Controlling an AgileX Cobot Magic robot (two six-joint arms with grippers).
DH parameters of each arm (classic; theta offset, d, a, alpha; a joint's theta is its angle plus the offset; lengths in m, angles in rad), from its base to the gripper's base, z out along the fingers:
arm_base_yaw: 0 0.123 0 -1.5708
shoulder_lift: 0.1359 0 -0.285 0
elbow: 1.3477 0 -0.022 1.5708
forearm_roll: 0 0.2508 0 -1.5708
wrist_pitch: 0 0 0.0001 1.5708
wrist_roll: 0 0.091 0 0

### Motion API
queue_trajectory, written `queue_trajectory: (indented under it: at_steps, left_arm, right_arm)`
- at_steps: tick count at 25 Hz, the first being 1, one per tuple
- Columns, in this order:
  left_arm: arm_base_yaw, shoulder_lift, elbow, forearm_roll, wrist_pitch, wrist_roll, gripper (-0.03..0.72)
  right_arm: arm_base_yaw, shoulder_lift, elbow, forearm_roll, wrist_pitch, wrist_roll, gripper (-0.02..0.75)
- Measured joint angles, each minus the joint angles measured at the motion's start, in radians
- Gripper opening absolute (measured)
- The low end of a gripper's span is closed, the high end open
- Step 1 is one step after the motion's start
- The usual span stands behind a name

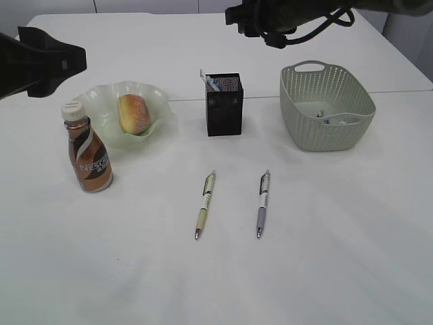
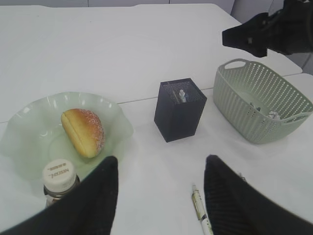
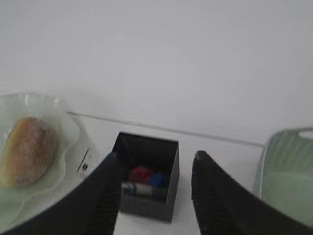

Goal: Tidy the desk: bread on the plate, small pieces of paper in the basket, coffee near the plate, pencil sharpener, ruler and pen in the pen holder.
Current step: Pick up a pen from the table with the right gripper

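Two pens (image 1: 206, 204) lie parallel, tips toward the camera.

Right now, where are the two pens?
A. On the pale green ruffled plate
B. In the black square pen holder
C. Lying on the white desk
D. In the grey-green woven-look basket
C: the cream-barrelled pen and the grey-barrelled pen lie side by side on the bare white desk, in front of the black square pen holder.

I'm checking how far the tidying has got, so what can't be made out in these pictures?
- Basket contents: mostly hidden by its wall in the exterior and left wrist views.
- Pen holder contents: blurred red and blue shapes in the right wrist view; unidentifiable.
- Coffee: cut off by the left wrist view's bottom edge.
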Motion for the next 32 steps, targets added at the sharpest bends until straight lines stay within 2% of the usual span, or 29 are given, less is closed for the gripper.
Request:
queue_trajectory:
  at_steps: [6, 16, 21, 32]
  left_arm:
    - [0.000, 0.000, 0.000, 0.000, 0.000, 0.000, 0.404]
    - [0.000, 0.000, 0.000, 0.000, 0.033, 0.000, 0.403]
    - [0.000, 0.000, 0.000, 0.002, 0.051, -0.002, 0.403]
    - [0.000, 0.015, 0.000, 0.002, 0.075, -0.013, 0.403]
  right_arm:
    - [0.000, -0.067, -0.001, 0.108, 0.349, 0.000, 0.383]
    - [0.000, -0.072, -0.001, 0.119, 0.829, 0.002, 0.382]
    - [0.000, -0.072, -0.001, 0.144, 0.865, 0.031, 0.382]
    - [0.005, 0.049, 0.041, 0.297, 0.865, 0.203, 0.382]
